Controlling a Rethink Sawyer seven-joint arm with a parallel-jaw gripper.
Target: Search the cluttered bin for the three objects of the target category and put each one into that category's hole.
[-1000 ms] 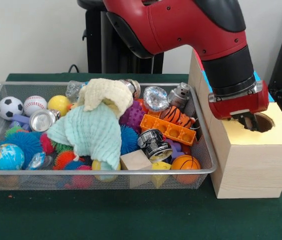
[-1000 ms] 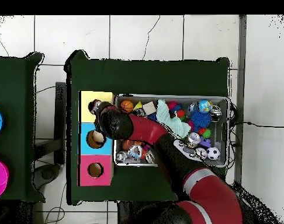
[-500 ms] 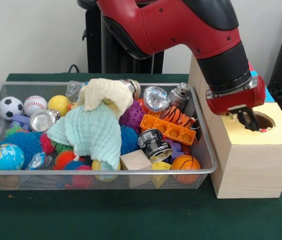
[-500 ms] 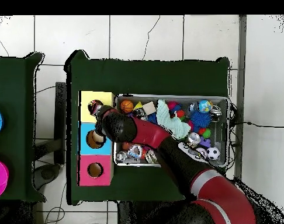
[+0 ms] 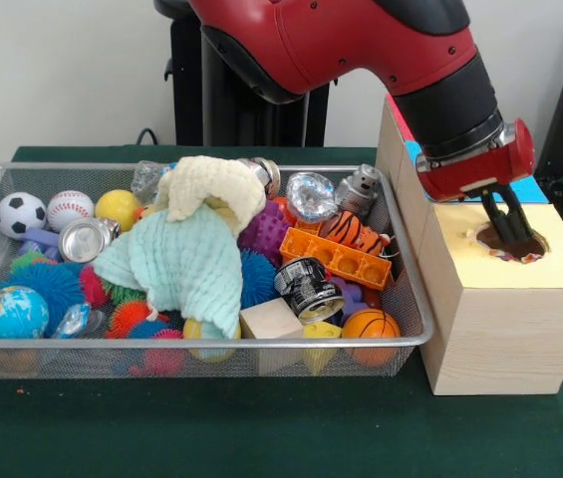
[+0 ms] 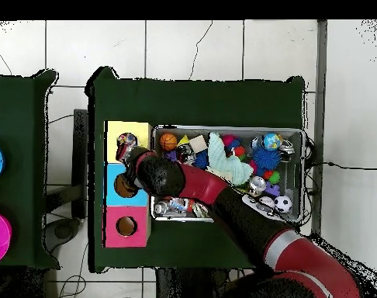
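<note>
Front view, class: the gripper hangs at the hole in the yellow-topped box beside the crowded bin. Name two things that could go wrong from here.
1. The gripper sits right at the yellow hole; lifting off at an angle might catch the rim.
2. In the bin the cloth drapes over several toys, so a target could be hidden, and the next grasp might snag the cloth instead.

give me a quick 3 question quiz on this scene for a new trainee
1. True or false: the gripper is over the wire bin.
2. Which section of the wooden box has its hole under the gripper: A yellow, B blue, C pink?
3. What lies draped over the toys in the middle of the bin?

Key: 1 false, it is at the box. 2 A. 3 the pale green and cream cloths.
</note>
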